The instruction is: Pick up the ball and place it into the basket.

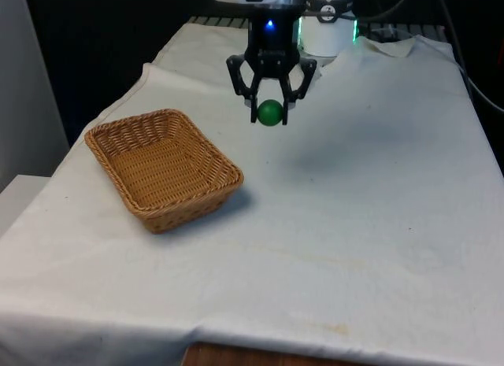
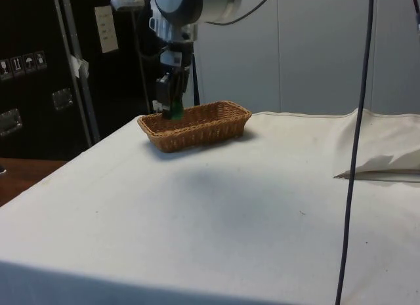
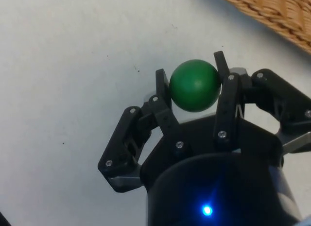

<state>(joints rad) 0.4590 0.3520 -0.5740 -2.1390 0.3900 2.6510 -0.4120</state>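
The tool (image 1: 271,112) grips the green ball (image 1: 270,112) between its fingers (image 3: 163,87), closed to the ball's width, lifted above the tabletop (image 1: 378,208). The basket (image 1: 161,167) lies beside it, apart; the wrist view catches its rim.

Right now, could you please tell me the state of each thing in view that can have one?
ball: green, gripped between the fingers, lifted off the cloth.
gripper: shut on the ball, in the air beside the basket, not over it.
basket: upright on the cloth, nothing inside.
white cloth: spread over the table, wrinkled at its edges.
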